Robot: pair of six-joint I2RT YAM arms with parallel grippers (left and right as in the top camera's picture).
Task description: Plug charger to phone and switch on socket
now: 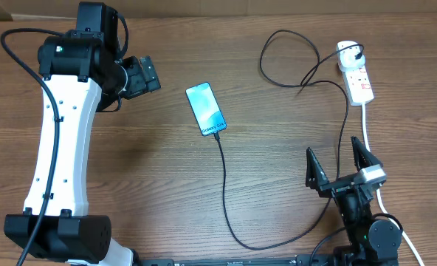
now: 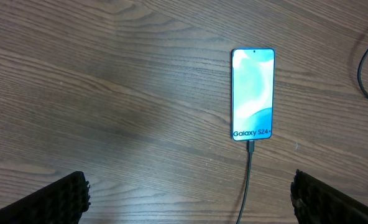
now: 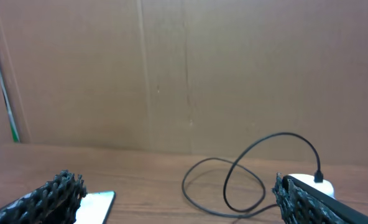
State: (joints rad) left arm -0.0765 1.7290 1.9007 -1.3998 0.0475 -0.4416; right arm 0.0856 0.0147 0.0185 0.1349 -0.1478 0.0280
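Left tool (image 1: 145, 74), right tool (image 1: 332, 146) wide, empty; charger (image 2: 248, 177) in phone (image 2: 253, 93), plainest from left wrist.

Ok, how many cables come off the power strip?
2. The black charger cable loops from the socket to the phone; the thick white cord runs off toward the bottom of the overhead view. None seem hidden.

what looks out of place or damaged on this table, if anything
Nothing stands out. The phone lies flat with its screen lit, the charger runs from its bottom edge in loose loops toward the socket, and nothing looks spilled or broken.
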